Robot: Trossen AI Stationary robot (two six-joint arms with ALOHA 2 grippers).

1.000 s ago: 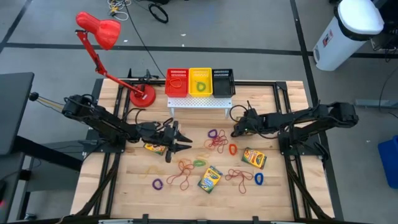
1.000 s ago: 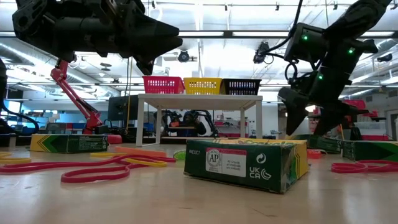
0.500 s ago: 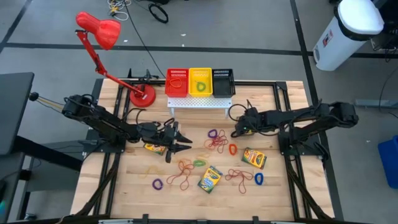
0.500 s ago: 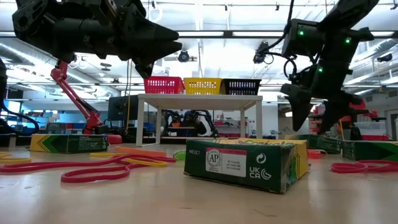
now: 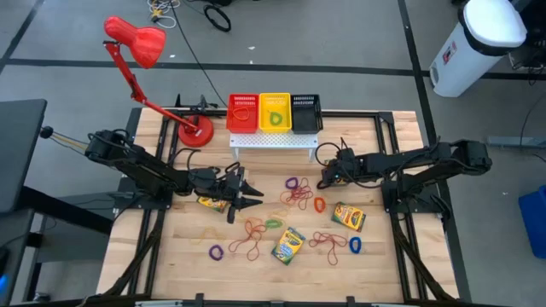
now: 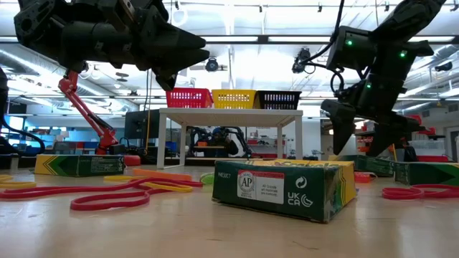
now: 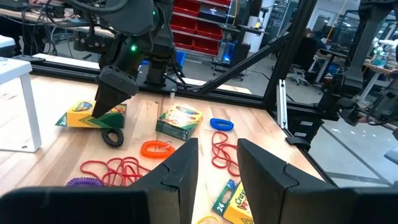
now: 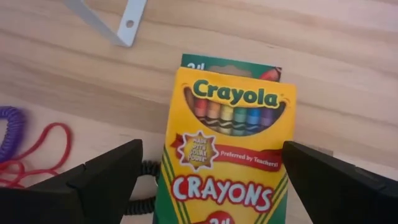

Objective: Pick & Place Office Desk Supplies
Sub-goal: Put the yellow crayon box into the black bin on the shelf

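A: Overhead, item one?
B: Left claw (image 5: 247,194), above the wooden surface (image 5: 384,256), just beside a crayon box (image 5: 211,202). Right claw (image 5: 324,179) near the white rack (image 5: 273,140), which carries red, yellow and black bins.

A: Supplies?
B: Two more crayon boxes, one lower centre (image 5: 288,245), one on the right (image 5: 348,217). Loose rubber bands (image 5: 297,194) scattered between the arms.

A: Table-level view?
B: A green-sided box (image 6: 283,188) in front, flat on the wood. Red bands (image 6: 107,195) beside it. Both claws hang clear above the surface.

A: Left wrist?
B: Left claw's fingers (image 7: 180,174) parted a little, nothing between them. Beyond them: an orange band (image 7: 157,148), a blue band (image 7: 222,124), and the right claw over a box.

A: Right wrist?
B: Fingers (image 8: 102,177) spread wide, pinching nothing. A Crayola box (image 8: 227,149) lies on the wood between them; contact cannot be told. A purple coiled band (image 8: 9,134) is nearby.
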